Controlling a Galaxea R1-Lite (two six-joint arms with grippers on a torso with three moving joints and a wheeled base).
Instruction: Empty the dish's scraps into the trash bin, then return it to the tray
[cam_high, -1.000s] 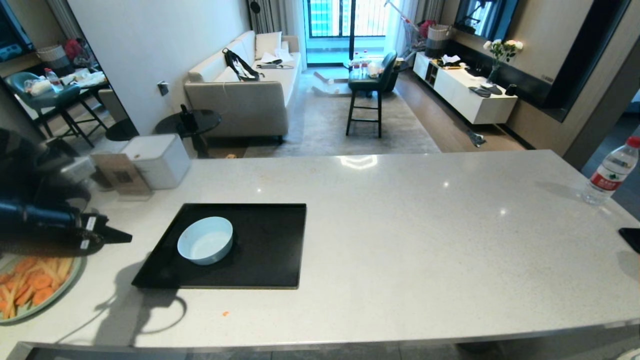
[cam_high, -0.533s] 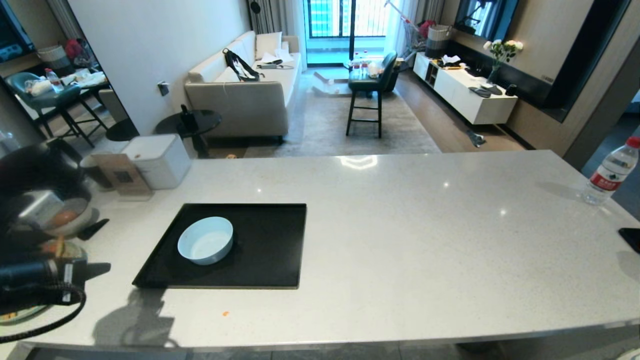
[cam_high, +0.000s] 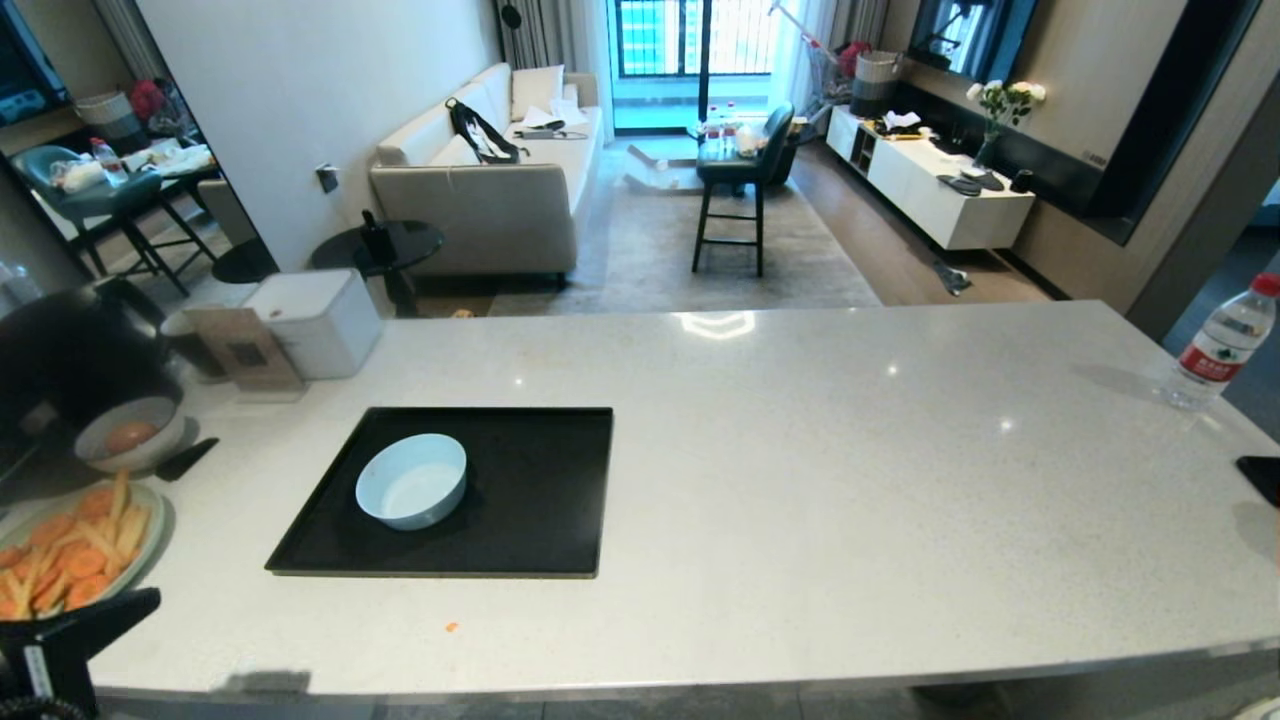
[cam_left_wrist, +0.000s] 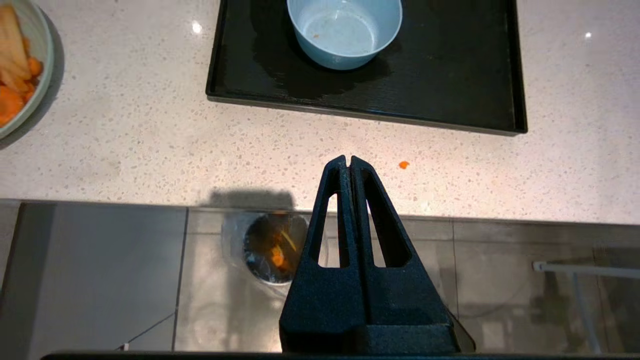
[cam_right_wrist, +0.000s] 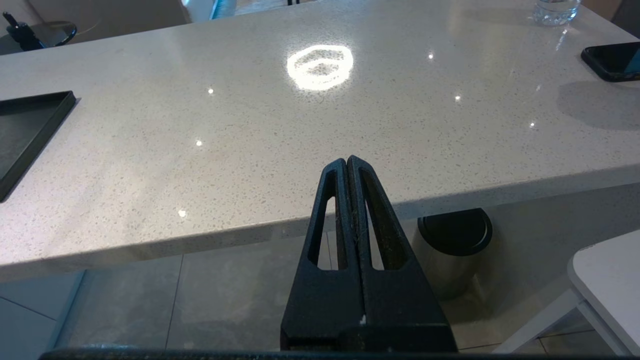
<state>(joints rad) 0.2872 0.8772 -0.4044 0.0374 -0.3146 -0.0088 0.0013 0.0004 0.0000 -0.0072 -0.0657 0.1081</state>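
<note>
On the black tray you have the dish sitting upright and nearly clean, toward its left half. Below the tabletop edge, the trash bin on the floor holds orange and yellow scraps. Your left end effector hangs above that edge with fingers pressed together, gripping nothing; your right end effector is likewise closed and empty

Beyond the speckled white stone surface, a beige fabric sofa lines the white wall, a dark bar stool stands on grey carpet, daylight filling the balcony window.
</note>
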